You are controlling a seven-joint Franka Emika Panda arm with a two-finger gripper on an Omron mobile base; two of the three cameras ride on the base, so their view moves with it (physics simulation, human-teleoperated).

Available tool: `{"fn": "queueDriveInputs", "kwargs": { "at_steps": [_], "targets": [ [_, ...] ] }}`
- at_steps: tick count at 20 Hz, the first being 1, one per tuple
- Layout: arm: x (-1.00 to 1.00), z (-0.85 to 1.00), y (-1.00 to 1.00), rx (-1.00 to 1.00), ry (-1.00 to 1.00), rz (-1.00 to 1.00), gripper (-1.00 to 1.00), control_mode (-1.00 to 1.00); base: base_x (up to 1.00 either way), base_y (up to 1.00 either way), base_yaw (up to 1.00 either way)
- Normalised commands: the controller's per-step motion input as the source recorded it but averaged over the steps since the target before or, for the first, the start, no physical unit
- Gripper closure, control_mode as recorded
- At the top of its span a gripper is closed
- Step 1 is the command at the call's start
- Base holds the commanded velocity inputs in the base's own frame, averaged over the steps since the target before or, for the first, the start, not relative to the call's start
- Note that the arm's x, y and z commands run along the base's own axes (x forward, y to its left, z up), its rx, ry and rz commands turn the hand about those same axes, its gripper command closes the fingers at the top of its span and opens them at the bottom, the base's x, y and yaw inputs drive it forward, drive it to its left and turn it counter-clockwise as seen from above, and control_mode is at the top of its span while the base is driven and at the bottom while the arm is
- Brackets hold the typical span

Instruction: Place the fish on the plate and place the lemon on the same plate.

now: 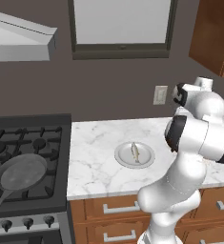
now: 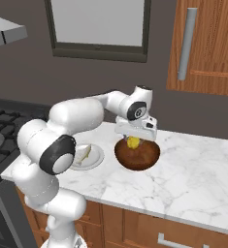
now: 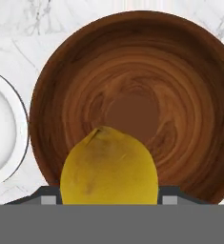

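The pale fish (image 1: 135, 152) lies across the round whitish plate (image 1: 124, 159) on the marble counter; it shows again as the fish (image 2: 85, 154) on the plate (image 2: 96, 160) behind my forearm. My gripper (image 2: 133, 139) hangs just over the brown bowl and is shut on the yellow lemon (image 2: 133, 142). In the hand view the lemon (image 3: 108, 167) sits between the two fingertips (image 3: 49, 196), lifted above the bowl's well, and the plate's rim (image 3: 18, 133) curves in at the left edge.
The brown wooden bowl (image 2: 139, 156) stands right of the plate, almost touching it. A dark long-handled frying pan (image 1: 23, 172) rests on the stove (image 1: 32, 138) to the left. Bare marble (image 2: 193, 174) stretches to the right of the bowl.
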Motion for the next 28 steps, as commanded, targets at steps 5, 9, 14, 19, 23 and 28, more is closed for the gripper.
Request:
{"fn": "queueDriveInputs", "kwargs": {
  "at_steps": [5, 9, 14, 19, 23, 28],
  "targets": [
    [-0.42, 0.43, 0.79, 0.0, -0.13, 0.0, 1.0, -1.0, 0.0, 0.0, 0.0],
    [-0.16, 0.35, 1.0, 0.0, -0.03, 0.01, 1.0, -1.0, 0.0, 0.0, 0.0],
    [0.0, 0.21, 1.0, 0.0, 0.0, 0.0, 1.0, -1.0, 0.0, 0.0, 0.0],
    [0.02, 0.07, 0.98, -0.01, 0.08, 0.0, 1.0, -1.0, 0.0, 0.0, 0.0],
    [0.2, -0.04, 0.58, 0.0, 0.19, 0.0, 1.0, -1.0, 0.0, 0.0, 0.0],
    [0.56, -0.29, 0.07, -0.01, 0.25, -0.13, 1.0, -1.0, 0.0, 0.0, 0.0]
  ]
}}
